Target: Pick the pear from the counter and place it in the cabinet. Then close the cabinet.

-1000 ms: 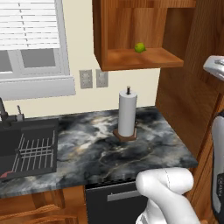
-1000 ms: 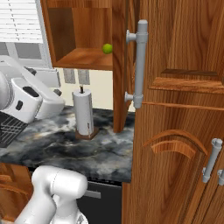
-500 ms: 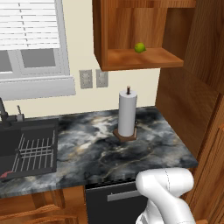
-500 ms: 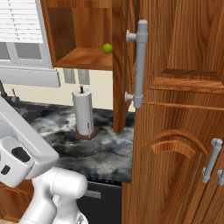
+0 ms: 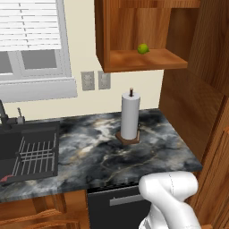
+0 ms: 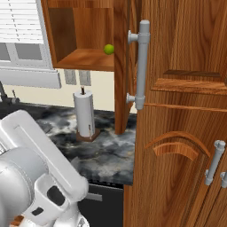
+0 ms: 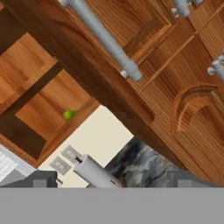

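The gripper [image 7: 109, 181] is open wide and holds nothing. On the counter [image 5: 103, 152] a paper towel roll [image 5: 130, 115] stands near the back edge. Up high, the pear [image 5: 142, 48] sits on the cabinet [image 5: 147, 60] shelf, toward its back. The door [image 6: 126, 66] is open, so I think shutting it comes next.

Place: rendered home kitchen | Evidence: dark marbled stone counter [image 5: 103, 152], black sink [image 5: 27, 150] at left, paper towel roll [image 5: 130, 115], reddish-brown wooden wall cabinet [image 5: 134, 33], window blinds [image 5: 29, 24], wall outlets [image 5: 95, 80]

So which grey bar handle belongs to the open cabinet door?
The long vertical grey bar handle on the open reddish-brown cabinet door, higher than the short handles lower right.
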Robot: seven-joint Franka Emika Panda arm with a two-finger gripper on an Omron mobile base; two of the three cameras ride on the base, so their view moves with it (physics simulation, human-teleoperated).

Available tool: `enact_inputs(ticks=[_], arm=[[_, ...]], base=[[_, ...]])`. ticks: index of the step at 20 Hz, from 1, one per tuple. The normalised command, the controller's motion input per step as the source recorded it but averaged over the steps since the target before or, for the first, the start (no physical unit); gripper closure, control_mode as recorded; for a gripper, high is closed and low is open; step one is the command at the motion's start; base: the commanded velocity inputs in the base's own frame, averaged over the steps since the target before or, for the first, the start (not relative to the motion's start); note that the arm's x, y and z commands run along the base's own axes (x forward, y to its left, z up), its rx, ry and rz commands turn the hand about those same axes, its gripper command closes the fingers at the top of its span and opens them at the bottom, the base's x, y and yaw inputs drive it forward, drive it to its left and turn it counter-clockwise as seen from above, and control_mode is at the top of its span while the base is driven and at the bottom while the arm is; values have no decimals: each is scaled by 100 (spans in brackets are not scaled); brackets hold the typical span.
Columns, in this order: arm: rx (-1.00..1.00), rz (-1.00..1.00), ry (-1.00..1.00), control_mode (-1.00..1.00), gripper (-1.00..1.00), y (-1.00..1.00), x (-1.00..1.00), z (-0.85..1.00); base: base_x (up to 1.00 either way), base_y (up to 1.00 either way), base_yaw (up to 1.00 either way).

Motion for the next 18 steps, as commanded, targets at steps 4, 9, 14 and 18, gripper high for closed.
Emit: enact_inputs(ticks=[4, 9, 14, 18], arm=[[18, 0, 0, -100, -100, -79, 0, 1], [15, 0, 0, -100, -100, -68, 0, -13], [13, 0, -3, -100, -100, -60, 30, -37], [11, 0, -9, -100, -100, -33, 94, -46]], base=[[0, 0, 0], [0, 0, 0], [0, 0, 0], [0, 0, 0]])
